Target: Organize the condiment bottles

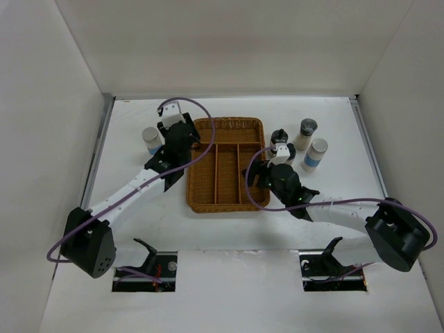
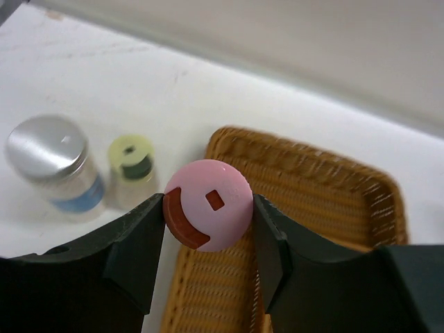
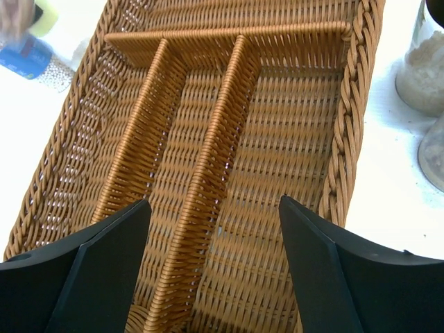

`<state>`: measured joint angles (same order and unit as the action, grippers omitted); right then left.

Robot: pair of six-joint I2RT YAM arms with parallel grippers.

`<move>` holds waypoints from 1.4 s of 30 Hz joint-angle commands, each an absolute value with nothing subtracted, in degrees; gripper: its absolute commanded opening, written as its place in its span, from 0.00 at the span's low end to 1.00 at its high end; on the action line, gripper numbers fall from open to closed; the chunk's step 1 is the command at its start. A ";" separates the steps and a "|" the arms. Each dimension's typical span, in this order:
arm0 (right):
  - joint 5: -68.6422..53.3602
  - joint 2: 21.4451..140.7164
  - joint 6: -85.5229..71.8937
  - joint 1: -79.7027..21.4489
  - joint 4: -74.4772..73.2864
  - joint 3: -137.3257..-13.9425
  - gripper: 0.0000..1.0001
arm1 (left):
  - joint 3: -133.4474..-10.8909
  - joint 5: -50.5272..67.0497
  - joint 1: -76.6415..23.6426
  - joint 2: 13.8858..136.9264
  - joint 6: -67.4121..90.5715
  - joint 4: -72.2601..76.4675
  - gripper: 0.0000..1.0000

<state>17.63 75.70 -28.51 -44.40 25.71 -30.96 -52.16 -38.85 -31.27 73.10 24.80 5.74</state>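
My left gripper (image 2: 208, 216) is shut on a pink-capped bottle (image 2: 211, 201) and holds it over the left rim of the brown wicker tray (image 2: 326, 187). In the top view this gripper (image 1: 184, 139) hides the bottle. A silver-capped, blue-labelled bottle (image 2: 50, 163) (image 1: 151, 139) and a yellow-green-capped bottle (image 2: 131, 168) stand on the table left of the tray. My right gripper (image 3: 215, 229) (image 1: 255, 173) is open and empty over the tray's right-hand compartment. A black-capped bottle (image 1: 280, 137), a grey-capped bottle (image 1: 306, 133) and a white-capped, blue-labelled bottle (image 1: 316, 153) stand right of the tray.
The tray (image 1: 225, 166) has three long compartments and one cross compartment at its far end, all empty (image 3: 277, 125). Two bottles (image 3: 424, 66) stand close outside its right rim. White walls enclose the table on the left, right and back.
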 commanded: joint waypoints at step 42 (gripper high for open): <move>17.84 68.12 -25.75 -45.66 32.53 -30.41 0.42 | -52.49 -28.56 -28.34 85.10 29.35 23.63 0.85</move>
<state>17.61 69.49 -26.57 -44.95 28.95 -30.15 -56.53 -27.88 -28.51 91.29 26.98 16.19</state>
